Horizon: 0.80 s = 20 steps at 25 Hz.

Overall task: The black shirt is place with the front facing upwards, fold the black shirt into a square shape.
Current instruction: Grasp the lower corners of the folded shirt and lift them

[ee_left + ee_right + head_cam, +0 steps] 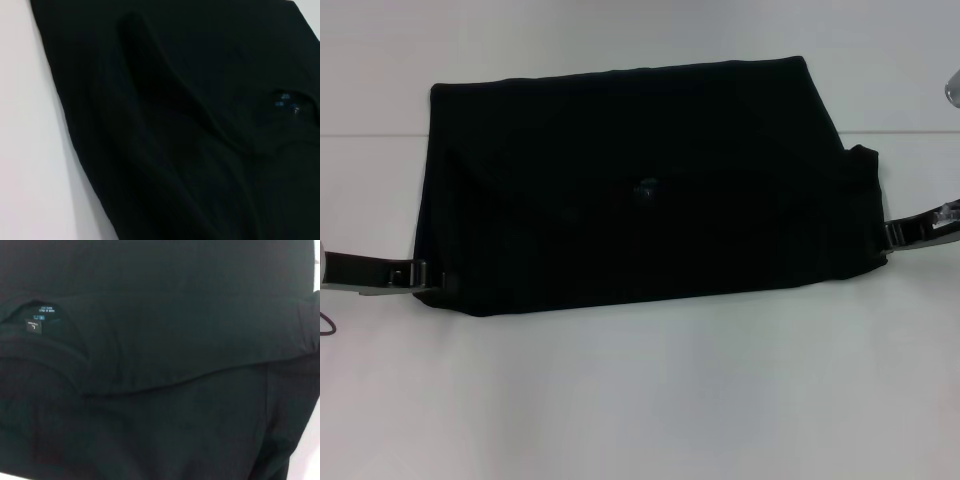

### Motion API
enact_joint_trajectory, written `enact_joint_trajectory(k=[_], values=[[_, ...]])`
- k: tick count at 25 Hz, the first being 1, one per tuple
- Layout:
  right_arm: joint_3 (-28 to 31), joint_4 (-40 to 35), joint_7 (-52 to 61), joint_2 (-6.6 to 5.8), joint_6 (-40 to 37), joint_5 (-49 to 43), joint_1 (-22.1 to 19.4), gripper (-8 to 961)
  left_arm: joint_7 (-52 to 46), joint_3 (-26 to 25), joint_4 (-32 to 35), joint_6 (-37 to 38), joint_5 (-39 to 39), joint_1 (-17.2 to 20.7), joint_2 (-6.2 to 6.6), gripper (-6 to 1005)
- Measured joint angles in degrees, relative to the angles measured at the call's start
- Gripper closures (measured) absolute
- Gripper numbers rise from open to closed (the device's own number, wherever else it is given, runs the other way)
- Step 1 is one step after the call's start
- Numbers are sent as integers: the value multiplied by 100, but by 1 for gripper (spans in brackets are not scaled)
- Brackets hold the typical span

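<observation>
counter (640,400): white, flat; carries the shirt, bare surface showing on all sides of it.
shirt (630,190): black, lies flat on the counter about mid-view in the head view, spread wide left to right. Already folded over itself into a wide rough rectangle, far edge straight, near edge slanting up toward the right. No lettering visible on the upward face. A small flap sticks out at the right end, just above the right tool.
shirt, left wrist view (190,130): fills most of the picture; long raised crease runs diagonally across the cloth; one straight edge against the white counter (30,150).
shirt, right wrist view (165,340): a folded layer overlaps a lower layer, fold edge runs across the picture; neck opening shows at one side.
left tool (412,274): low at the shirt's near-left corner, touching the cloth edge. Can't tell if the fingers are spread or pinching, since the tips merge with the black fabric.
right tool (892,234): at the shirt's right end, touching the cloth just below the flap. Finger state: can't tell, same reason.
neck label (39,315): small, blue and white print, inside the neck opening; seen as a faint bluish spot near the shirt's middle in the head view (646,190) and as blue specks in the left wrist view (286,104).
</observation>
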Motion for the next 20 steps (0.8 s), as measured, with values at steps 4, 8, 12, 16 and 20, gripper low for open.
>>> enact_joint_trajectory(k=[4,8,12,16,20], values=[[-4,-63,-26,-41,-247,-1,-10,925,31,1,1,308,4,-33,44,945],[-3,-331,-122,-154,-1021,-1,-135,927,55,0,-9,959,45,-78,174,946],[-3,-615,-365,-278,-2050,-9,-348,928,221,16,-34,1927,85,-64,321,946],[-8,-719,-861,-358,-3173,-77,-614,930,427,1,-47,2787,205,-22,384,946],[-67,-732,-1398,-272,-3927,-379,-826,932,810,10,-63,4178,504,93,401,946]])
